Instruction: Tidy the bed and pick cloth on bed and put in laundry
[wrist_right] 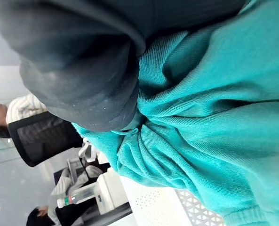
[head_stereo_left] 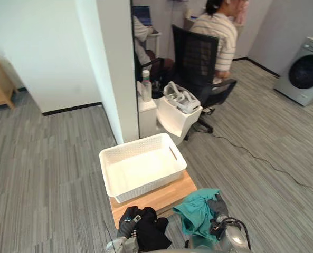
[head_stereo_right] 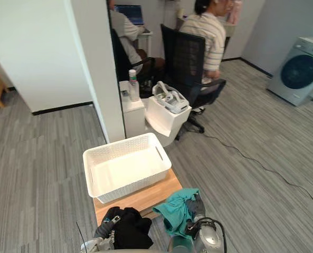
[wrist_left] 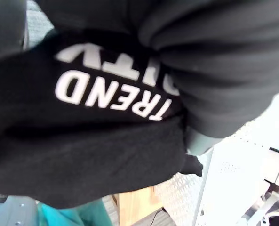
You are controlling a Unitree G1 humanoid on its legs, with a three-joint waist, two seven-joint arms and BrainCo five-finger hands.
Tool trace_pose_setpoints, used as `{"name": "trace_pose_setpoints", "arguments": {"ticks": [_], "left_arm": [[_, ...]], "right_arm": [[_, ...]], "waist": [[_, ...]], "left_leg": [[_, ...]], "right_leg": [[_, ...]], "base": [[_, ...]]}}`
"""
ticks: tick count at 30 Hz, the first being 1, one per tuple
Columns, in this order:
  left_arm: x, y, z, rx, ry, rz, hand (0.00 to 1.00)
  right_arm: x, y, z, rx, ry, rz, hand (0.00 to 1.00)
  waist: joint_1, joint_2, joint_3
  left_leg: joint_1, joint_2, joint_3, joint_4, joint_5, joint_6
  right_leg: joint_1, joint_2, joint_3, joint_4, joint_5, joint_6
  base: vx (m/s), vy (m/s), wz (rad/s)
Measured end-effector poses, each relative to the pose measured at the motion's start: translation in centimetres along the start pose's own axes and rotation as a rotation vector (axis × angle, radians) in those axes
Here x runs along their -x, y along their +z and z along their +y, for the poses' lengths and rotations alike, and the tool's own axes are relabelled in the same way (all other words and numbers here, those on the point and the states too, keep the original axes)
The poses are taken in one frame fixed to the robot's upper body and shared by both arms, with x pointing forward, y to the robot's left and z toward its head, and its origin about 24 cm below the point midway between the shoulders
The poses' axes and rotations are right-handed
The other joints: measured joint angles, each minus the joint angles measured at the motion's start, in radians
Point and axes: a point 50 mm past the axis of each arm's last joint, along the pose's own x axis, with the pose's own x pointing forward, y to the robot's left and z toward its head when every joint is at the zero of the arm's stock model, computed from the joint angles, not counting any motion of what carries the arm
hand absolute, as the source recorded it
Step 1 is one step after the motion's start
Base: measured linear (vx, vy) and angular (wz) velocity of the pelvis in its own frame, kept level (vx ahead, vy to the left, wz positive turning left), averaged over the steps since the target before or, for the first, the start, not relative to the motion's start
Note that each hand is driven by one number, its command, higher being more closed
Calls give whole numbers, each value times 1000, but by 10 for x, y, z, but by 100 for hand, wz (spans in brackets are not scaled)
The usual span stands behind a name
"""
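Two cloths hang at the near edge of the table (head_stereo_left: 169,194), which carries a white basket (head_stereo_left: 145,185). The black cloth (head_stereo_left: 152,234) with white lettering is held in the left robot hand (head_stereo_left: 126,225). The crumpled teal ribbed cloth (head_stereo_left: 197,212) is held in the right robot hand (head_stereo_left: 218,206). Grasp state: both cloths held.

A black cloth (head_stereo_left: 151,232) with white lettering and a teal cloth (head_stereo_left: 197,212), 2 crumpled bundles, are held up side by side at the wooden counter's (head_stereo_left: 180,187) near edge. The white perforated laundry basket (head_stereo_left: 135,143) stands upright on that counter.
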Motion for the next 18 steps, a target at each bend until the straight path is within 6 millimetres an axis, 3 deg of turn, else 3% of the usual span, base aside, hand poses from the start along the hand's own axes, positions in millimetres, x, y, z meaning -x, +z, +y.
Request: {"name": "trace_pose_setpoints", "arguments": {"ticks": [1, 3, 6, 8, 10, 11, 14, 18], "left_arm": [[0, -1, -4, 10, -6, 5, 100], [-1, -6, -21, 53, -40, 10, 100], [2, -19, -47, 128, -92, 39, 100], [5, -24, -53, 141, -110, 50, 100], [6, -24, -50, 141, -104, 51, 100], [6, -24, -48, 142, -101, 51, 100], [5, -22, -43, 115, -99, 50, 100], [4, -18, -32, 75, -80, 58, 100]], "right_arm": [[-2, 5, 3, 1, 14, -19, 100], [-4, 21, 6, 9, 38, -84, 100], [-7, 35, 2, 37, 45, -133, 100], [-9, 49, 5, 43, 58, -187, 100], [-9, 76, 14, 87, 106, -302, 100], [-10, 83, 17, 103, 125, -331, 100], [-3, 134, 26, 281, 179, -530, 100], [1, 174, 36, 397, 227, -673, 100]], "waist": [[15, 4, -11], [18, 48, -14], [19, 79, -20], [26, 83, -31], [41, 62, -29], [41, 54, -29], [42, 45, -35], [32, 44, -36]], "left_leg": [[1, 37, 43, 14, -7, -13], [-3, 99, 100, 18, 5, -45], [28, 130, 101, -14, 32, -75], [29, 134, 100, -14, 33, -77], [11, 121, 102, -17, 32, -76], [8, 117, 102, -17, 32, -76], [9, 75, 72, -69, 65, -53], [22, 56, 28, -104, 98, -52]], "right_leg": [[18, 19, -14, -29, -12, -17], [36, 55, -50, -66, -12, -30], [76, 83, -76, -85, -11, -32], [93, 90, -75, -113, -9, -35], [95, 90, -74, -143, -12, -38], [95, 90, -75, -146, -18, -42], [98, 63, -72, -145, -47, -22], [125, 52, -57, -144, -41, -31]], "base": [[94, -216, -1], [132, -255, 13], [105, -137, 21], [63, -43, 6], [0, 0, 0], [-9, -6, 10], [9, 35, 33], [28, 54, 38]]}}
